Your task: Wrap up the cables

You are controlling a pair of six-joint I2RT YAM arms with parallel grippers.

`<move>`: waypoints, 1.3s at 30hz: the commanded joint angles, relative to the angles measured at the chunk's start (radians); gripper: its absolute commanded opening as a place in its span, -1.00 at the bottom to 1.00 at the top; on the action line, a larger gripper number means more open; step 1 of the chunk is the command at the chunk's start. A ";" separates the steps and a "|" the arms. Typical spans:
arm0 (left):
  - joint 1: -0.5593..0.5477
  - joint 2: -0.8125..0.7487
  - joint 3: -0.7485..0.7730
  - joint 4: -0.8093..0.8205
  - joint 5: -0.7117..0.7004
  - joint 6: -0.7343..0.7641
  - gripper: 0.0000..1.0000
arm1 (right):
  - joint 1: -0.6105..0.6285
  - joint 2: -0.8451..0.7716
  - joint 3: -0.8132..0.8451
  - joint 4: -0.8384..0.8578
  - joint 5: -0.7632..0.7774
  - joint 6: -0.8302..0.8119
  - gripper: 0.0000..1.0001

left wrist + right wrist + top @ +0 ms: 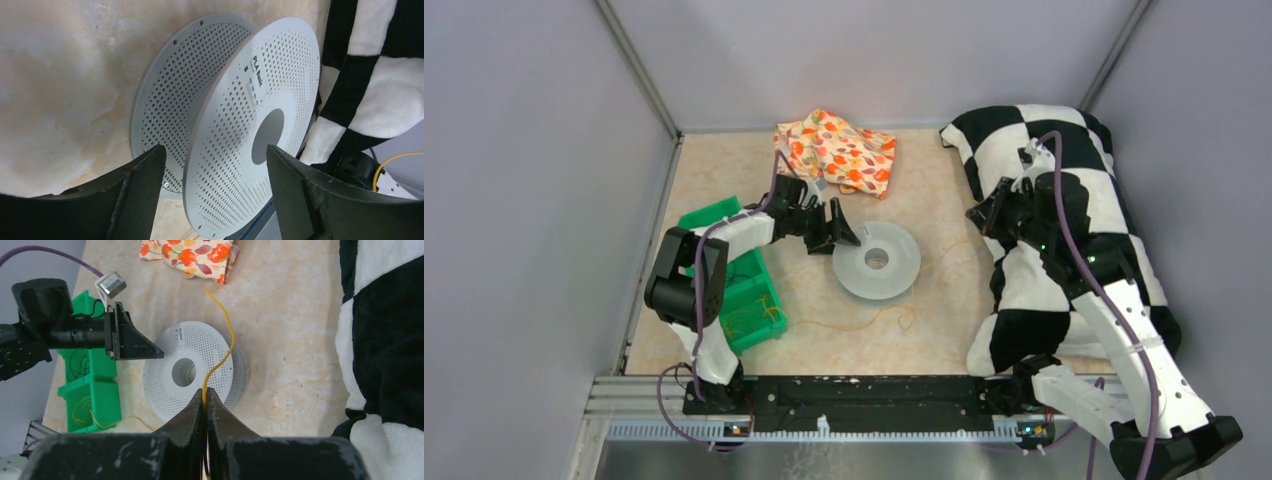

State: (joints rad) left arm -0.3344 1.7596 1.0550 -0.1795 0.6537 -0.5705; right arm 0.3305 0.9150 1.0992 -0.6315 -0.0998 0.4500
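Observation:
A grey perforated spool lies flat on the table. My left gripper is at its left edge. In the left wrist view the left gripper stands open, with the upper flange of the spool between its fingers and a gap on each side. My right gripper is shut on a thin yellow cable, which rises from the fingertips and curves over the spool. The right gripper hovers at the pillow's edge. More yellow cable trails across the table in front of the spool.
A green bin with yellow strands in it sits left of the spool. A floral cloth lies at the back. A black-and-white checkered pillow fills the right side. Grey walls enclose the table.

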 commanded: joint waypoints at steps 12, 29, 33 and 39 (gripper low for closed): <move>0.011 0.006 0.060 0.099 0.114 -0.046 -0.81 | -0.009 -0.005 -0.029 0.081 -0.026 0.021 -1.00; -0.044 -0.354 0.148 0.084 0.019 0.522 -1.00 | -0.008 0.006 -0.025 0.081 -0.067 -0.010 -1.00; -0.104 -0.386 0.076 0.052 0.063 0.794 -1.00 | -0.009 0.018 -0.026 0.096 -0.091 -0.001 -1.00; -0.119 -0.414 0.033 0.079 0.087 0.937 -1.00 | -0.008 0.025 -0.022 0.104 -0.104 0.006 -1.00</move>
State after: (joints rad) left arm -0.4576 1.3918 1.1049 -0.2146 0.6926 0.1787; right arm 0.3305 0.9386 1.0657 -0.5686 -0.1841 0.4557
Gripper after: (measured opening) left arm 0.027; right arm 0.006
